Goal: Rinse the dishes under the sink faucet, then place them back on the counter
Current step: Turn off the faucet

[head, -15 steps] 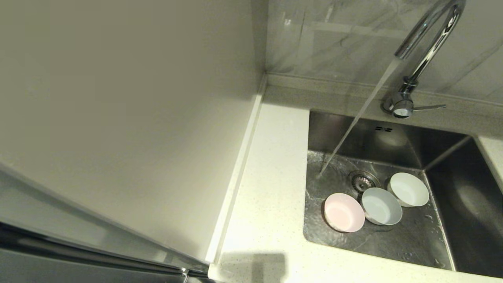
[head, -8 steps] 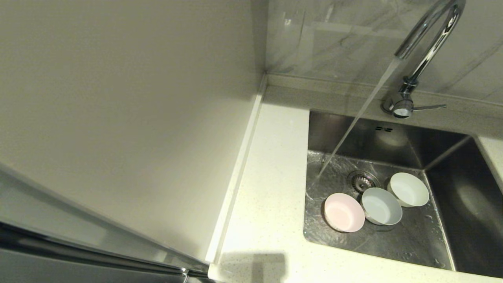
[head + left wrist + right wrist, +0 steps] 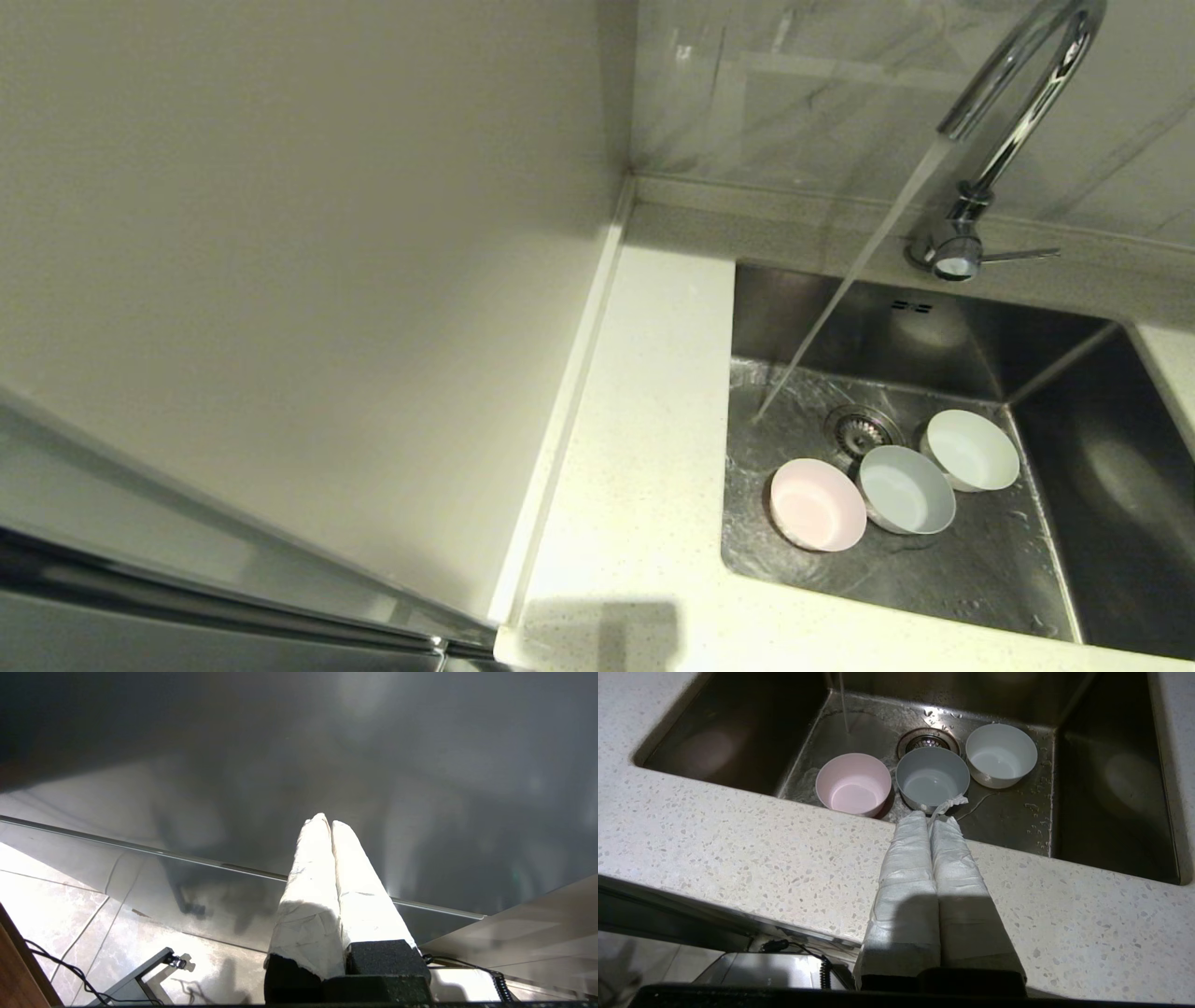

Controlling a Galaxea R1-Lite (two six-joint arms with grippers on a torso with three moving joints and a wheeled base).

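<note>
Though near right end effector (image 3: 930, 817), unheld dishes (image 3: 932, 775)

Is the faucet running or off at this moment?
Running. A stream of water falls from the sink faucet spout onto the sink floor, beside the pink bowl, not into it.

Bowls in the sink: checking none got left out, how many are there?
3, in a row on the sink floor: pink bowl leftmost, blue bowl in the middle by the drain, white bowl rightmost. None seems hidden.

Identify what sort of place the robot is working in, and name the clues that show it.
Most likely a home kitchen: a stainless steel sink set into a speckled counter, a chrome gooseneck faucet running water, and three small bowls in the basin.
</note>
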